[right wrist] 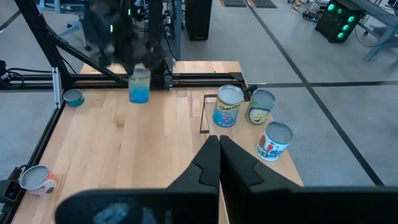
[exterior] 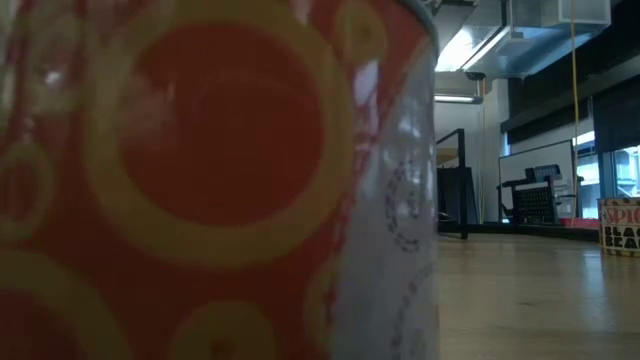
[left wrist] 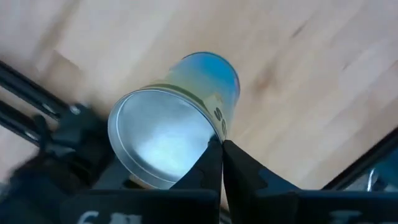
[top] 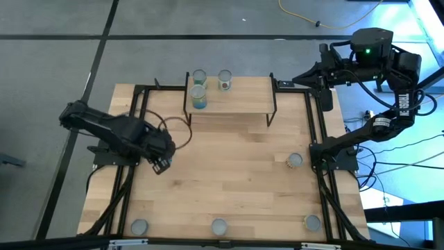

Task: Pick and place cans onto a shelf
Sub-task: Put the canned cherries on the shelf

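In the high view, the shelf (top: 232, 97) is seen standing near the far edge of the table (top: 229, 180), and three cans rest on its left half: a blue-labelled can (top: 199, 98), a second can (top: 200, 76) just behind it at the far edge, and a third can (top: 225, 80) beside that one. The left gripper (top: 161, 161) is seen over the left side of the table, well apart from the shelf. The right gripper (top: 300, 78) is held off the shelf's right end, near the table's far right corner. A can (top: 294, 161) stands near the right edge, and three more cans (top: 218, 226) are spaced along the near edge. In the low view, an orange can with yellow rings (exterior: 215, 180) fills most of the picture, and a black-labelled can (exterior: 620, 226) is seen far off on the table. In the left wrist view, a blue can (left wrist: 177, 127) is pinched between the left jaws, lifted above the table. In the right wrist view, the right jaws are pressed together with nothing between them, the three shelf cans are seen beyond them, and the blue can is seen hanging in the left jaws above the table.
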Motion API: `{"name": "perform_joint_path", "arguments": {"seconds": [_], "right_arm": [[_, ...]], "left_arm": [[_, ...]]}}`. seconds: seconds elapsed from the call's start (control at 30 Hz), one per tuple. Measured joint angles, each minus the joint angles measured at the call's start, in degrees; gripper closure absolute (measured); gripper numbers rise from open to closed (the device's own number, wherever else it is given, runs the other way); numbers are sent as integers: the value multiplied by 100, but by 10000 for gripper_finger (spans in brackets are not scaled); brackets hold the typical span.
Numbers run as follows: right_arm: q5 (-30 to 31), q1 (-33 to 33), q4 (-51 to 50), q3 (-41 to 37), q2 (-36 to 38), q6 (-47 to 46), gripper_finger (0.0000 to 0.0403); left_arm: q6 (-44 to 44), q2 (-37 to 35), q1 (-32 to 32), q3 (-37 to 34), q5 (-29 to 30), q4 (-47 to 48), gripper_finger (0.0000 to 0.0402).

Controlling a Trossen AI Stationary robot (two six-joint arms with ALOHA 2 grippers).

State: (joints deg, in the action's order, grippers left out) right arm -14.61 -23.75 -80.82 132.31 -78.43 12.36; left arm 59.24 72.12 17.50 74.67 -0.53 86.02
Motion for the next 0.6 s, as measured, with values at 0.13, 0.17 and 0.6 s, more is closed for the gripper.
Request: {"name": "perform_joint_path", "arguments": {"seconds": [0.13, 0.17, 0.6], "right_arm": [[0, -1, -20, 0, 0, 6, 399], [0, 0, -48, 0, 0, 7, 399], [-2, 0, -94, 0, 2, 9, 399]], "left_arm": [[-121, 150, -136, 1050, 673, 365, 401], [-224, 237, -165, 1313, 857, 404, 401], [-3652, 2672, -1092, 4731, 1369, 390, 401]]}}
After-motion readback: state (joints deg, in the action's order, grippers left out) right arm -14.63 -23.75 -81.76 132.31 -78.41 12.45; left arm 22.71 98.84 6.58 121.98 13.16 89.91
